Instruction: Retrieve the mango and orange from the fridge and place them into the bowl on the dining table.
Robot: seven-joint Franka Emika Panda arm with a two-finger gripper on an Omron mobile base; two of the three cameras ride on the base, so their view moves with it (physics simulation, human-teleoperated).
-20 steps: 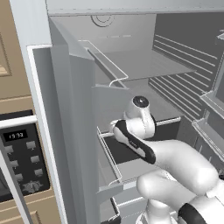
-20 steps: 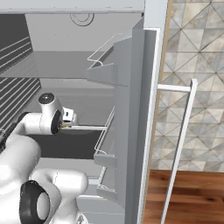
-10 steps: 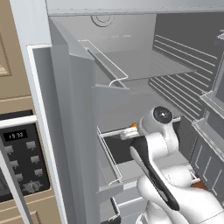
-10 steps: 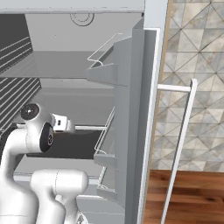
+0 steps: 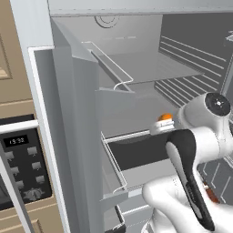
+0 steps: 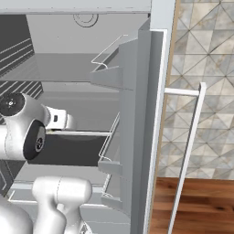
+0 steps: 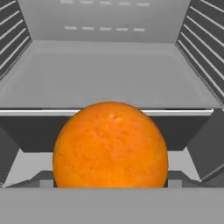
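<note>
Clamped wide on the orange, just off the shelf lip.

Gripped the orange (image 7: pixel 110 146) in the gripper (image 5: pixel 161 124) with jaws spread nearly full, tips hidden behind the fruit. Hung it in the air just ahead of the shelf (image 7: pixel 109 74) edge inside the fridge (image 5: pixel 136 68). Risked, by judgement, a slip of the smooth round skin from so wide a hold, or a knock on the door bin (image 5: pixel 113 164) when pulling out. Reached in level, elbow folded back, wrist aimed at the rear wall.
</note>
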